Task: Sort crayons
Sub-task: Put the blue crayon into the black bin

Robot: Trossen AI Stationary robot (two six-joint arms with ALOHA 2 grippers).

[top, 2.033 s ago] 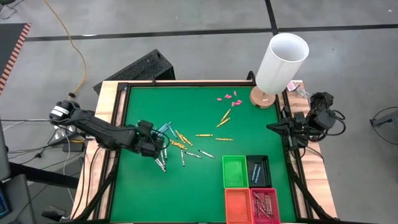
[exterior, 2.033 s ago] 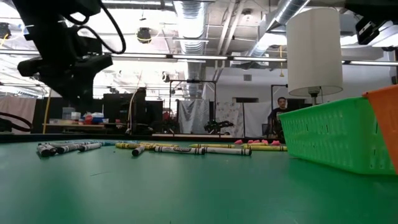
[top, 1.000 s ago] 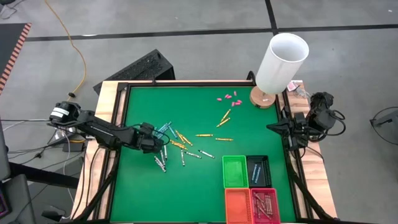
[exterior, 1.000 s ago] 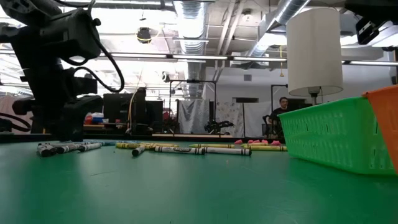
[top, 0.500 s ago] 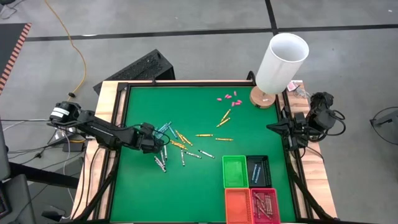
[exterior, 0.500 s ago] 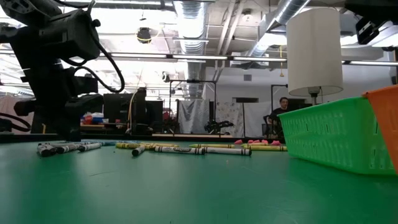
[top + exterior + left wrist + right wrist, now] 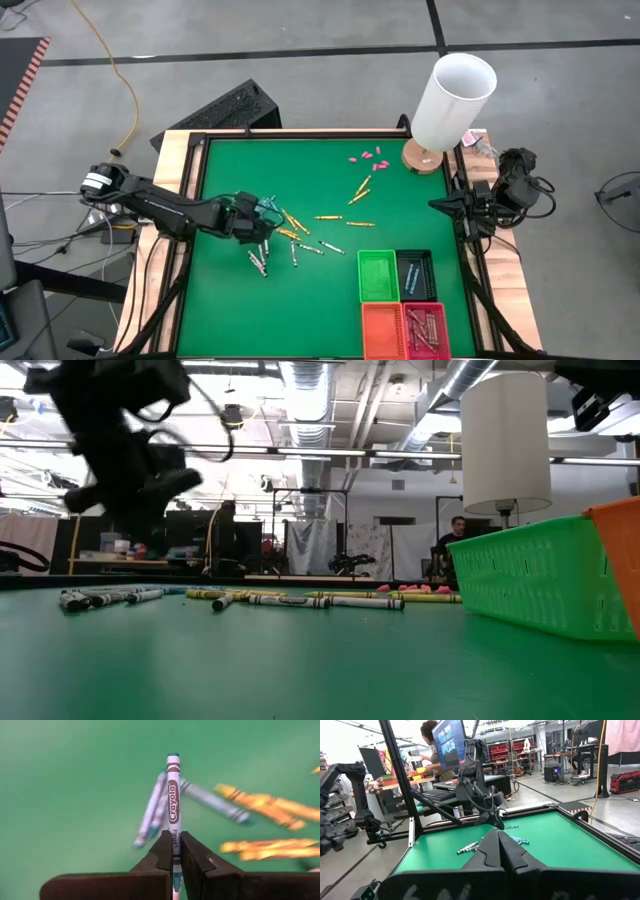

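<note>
Green tabletop (image 7: 300, 300). Left gripper (image 7: 262, 207) raised above tabletop's left-middle, jaws clamped on one light blue crayon (image 7: 173, 805). Right gripper (image 7: 438, 205) parked at right edge, jaws closed on nothing. Bins (image 7: 378, 276) near front right corner. Other crayons (image 7: 290, 232) scattered mid-tabletop, several just below left gripper, some yellow-orange ones toward the back. Small pink pieces (image 7: 366, 157) near back edge.

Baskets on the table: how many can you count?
4, clustered at the table's near right corner: green basket, black basket, orange basket, red basket.
</note>
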